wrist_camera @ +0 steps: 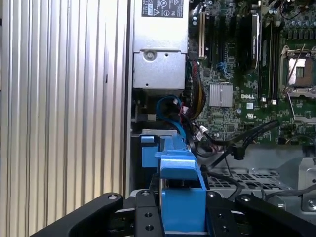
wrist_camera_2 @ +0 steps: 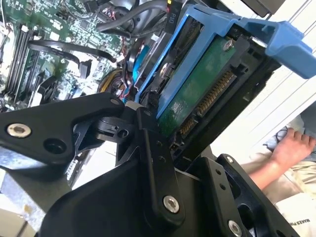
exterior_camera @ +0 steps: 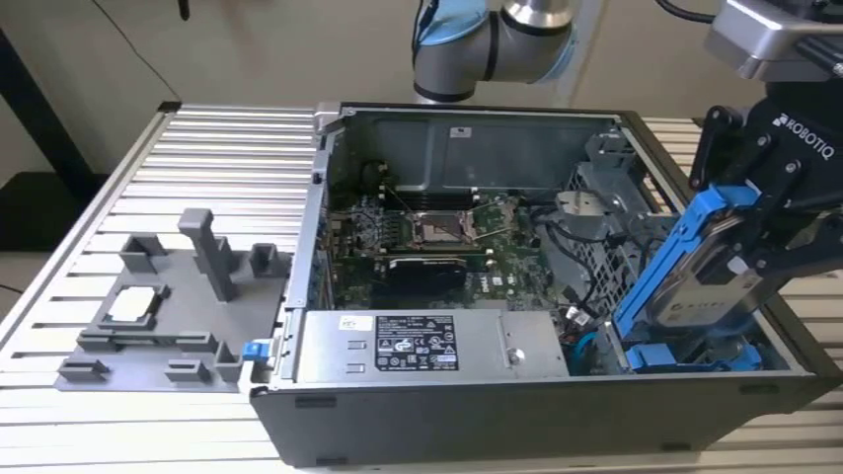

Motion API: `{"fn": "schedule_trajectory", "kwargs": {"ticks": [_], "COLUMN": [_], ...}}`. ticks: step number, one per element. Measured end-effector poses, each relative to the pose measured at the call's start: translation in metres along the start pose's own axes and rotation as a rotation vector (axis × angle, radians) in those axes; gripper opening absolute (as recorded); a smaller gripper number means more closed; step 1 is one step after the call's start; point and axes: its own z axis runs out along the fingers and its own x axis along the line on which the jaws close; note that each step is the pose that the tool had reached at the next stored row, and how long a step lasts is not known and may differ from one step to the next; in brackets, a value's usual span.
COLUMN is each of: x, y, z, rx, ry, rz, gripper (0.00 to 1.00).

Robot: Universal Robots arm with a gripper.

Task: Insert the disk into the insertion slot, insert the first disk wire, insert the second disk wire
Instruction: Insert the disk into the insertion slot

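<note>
So the gripper [exterior_camera: 744,262] is clamping the disk [exterior_camera: 698,281] by its two flat faces, with a finger on each side of the blue carrier. It's gripping firmly, not just resting on it. In the exterior view that's all happening around 3 to 4 o'clock, over the open case [exterior_camera: 527,425].

The disk is hanging tilted, with the top edge leaning toward 1 o'clock and the bottom end dipping toward the insertion slot [exterior_camera: 665,351] at roughly 5 o'clock. My guess is the angle is there to line the carrier up with the bay mouth, since the cage opens upward and slightly sideways. It's not seated yet. Most of the blue frame is sticking out above the case.

In the second wrist view the green board side and connector row are facing out, which I think is so the plugs can get at them once it's in. The black cables [wrist_camera_2: 74,47] are lying loose over the motherboard [exterior_camera: 435,232], so I'd say neither wire is in.

The power supply [exterior_camera: 415,346] is sitting at 6 o'clock, clear of everything. Someone's hand [wrist_camera_2: 289,148] is resting off to the side.
</note>
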Motion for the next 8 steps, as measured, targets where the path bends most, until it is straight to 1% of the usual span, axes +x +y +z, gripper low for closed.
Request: {"fn": "schedule_trajectory", "kwargs": {"ticks": [8], "x": [-0.0001], "y": [-0.0016], "z": [0.0034], "rx": [-0.0024], "ry": [-0.0013], "rz": [0.027], "gripper": [0.33]}}
